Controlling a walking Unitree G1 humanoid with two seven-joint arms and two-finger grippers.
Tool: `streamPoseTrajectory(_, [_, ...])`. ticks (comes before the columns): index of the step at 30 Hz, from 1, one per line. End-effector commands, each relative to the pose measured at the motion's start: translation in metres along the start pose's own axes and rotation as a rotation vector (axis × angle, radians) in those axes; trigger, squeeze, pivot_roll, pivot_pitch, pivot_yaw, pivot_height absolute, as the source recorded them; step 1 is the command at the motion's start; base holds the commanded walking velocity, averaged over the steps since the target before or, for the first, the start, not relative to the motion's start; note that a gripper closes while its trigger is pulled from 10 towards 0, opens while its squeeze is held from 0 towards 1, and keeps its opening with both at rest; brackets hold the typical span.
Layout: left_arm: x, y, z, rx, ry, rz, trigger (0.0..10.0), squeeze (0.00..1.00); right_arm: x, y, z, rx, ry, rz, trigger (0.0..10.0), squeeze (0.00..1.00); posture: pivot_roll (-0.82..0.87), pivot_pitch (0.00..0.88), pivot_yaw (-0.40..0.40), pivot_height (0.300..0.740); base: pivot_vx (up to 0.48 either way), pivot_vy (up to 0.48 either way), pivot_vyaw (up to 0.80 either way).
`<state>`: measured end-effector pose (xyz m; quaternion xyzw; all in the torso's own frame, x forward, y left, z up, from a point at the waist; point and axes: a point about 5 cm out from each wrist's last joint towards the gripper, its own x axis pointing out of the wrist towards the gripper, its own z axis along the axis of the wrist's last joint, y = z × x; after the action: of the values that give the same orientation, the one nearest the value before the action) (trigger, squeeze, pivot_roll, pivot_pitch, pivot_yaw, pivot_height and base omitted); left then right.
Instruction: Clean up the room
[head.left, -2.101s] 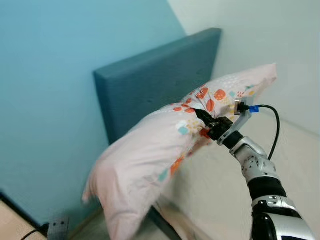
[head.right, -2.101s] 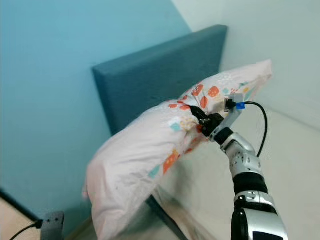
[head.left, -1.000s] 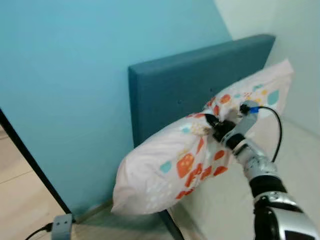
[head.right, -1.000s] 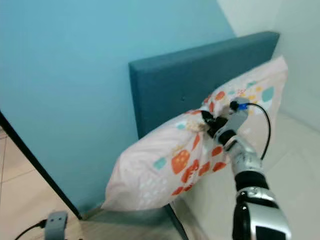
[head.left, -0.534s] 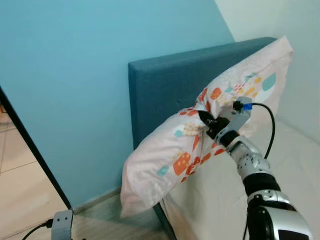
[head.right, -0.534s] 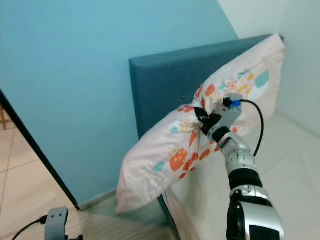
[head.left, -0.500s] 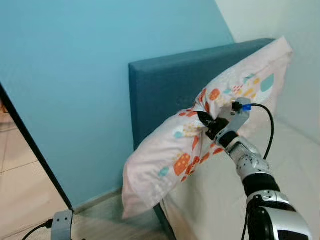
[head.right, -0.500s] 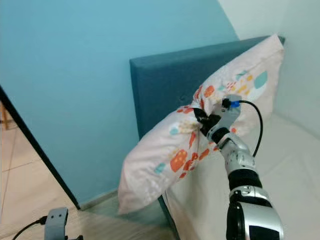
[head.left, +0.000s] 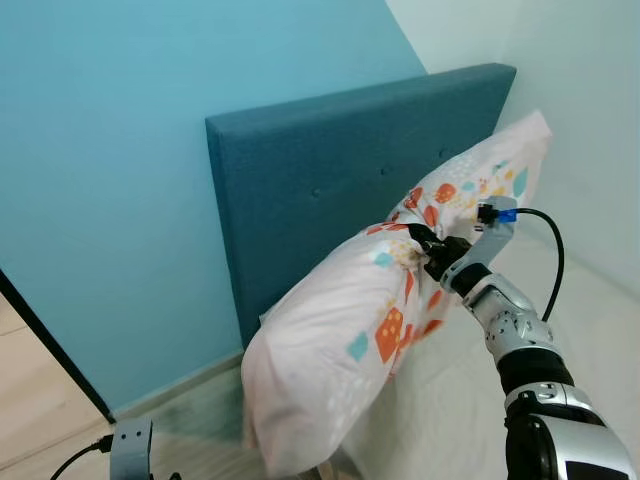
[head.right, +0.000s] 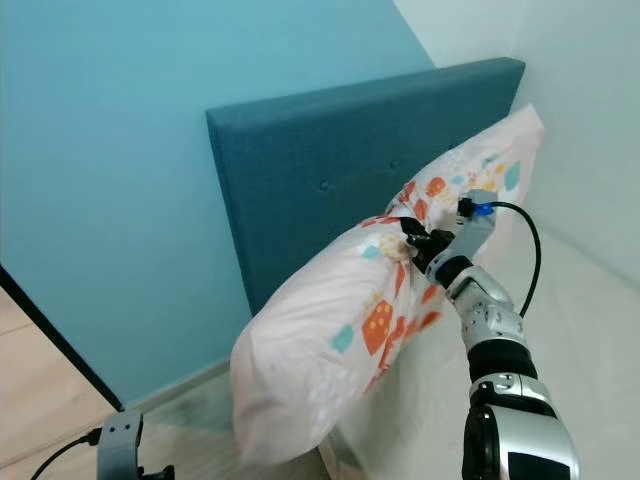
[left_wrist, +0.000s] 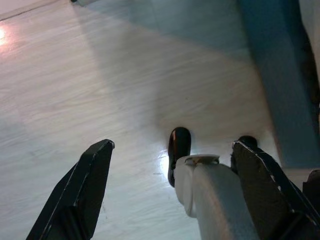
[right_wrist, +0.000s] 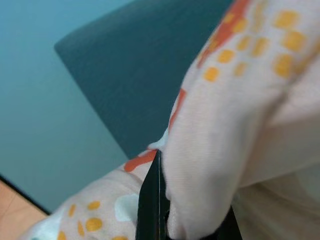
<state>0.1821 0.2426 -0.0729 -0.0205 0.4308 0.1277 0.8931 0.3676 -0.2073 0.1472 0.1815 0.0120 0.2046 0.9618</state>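
Pillow (head.left: 385, 330) swung sideways since half second ago, far end still near headboard (head.left: 330, 160) top. Right gripper (head.left: 432, 250) fingers clenched on fabric mid-pillow. Left gripper (left_wrist: 170, 195) released, idle over floor (left_wrist: 75, 85). Advice: carry toward 3 o'clock over bed (head.left: 450, 410), settle flat against headboard before letting go.

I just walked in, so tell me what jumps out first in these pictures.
A big pink patterned pillow hangs in the air in front of the dark teal headboard, pinched at its middle by the right tool. Behind it stands a bright blue wall.
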Motion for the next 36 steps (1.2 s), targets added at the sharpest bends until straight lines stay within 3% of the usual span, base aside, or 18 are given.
streamPoseTrajectory(1, [0.000,0.002,-0.002,-0.003,0.003,-0.001,10.0,0.00,0.008,0.014,0.018,-0.053,-0.075,0.087,10.0,0.00,-0.02,0.000,-0.061,0.740,0.262,0.000,0.76])
streamPoseTrajectory(8, [0.000,0.001,0.000,-0.002,-0.004,-0.011,10.0,0.00,0.008,0.012,0.019,-0.003,-0.099,0.072,10.0,0.00,-0.02,0.000,-0.060,0.740,0.331,0.000,0.54])
streamPoseTrajectory(15, [0.000,0.001,0.000,0.001,-0.006,-0.014,10.0,0.00,0.008,0.013,0.020,-0.028,-0.104,0.079,10.0,0.00,-0.03,0.000,-0.056,0.740,0.371,0.000,0.00])
streamPoseTrajectory(24, [0.000,0.000,0.000,0.010,-0.006,-0.020,10.0,0.00,0.006,0.015,0.020,-0.052,-0.101,0.103,10.0,0.00,-0.03,0.000,-0.055,0.740,0.378,0.000,0.68])
streamPoseTrajectory(36, [-0.001,0.001,-0.003,0.011,0.010,-0.003,10.0,0.00,0.002,-0.006,0.027,0.011,-0.133,-0.095,10.0,0.00,-0.04,0.000,-0.056,0.740,0.280,0.000,0.10])
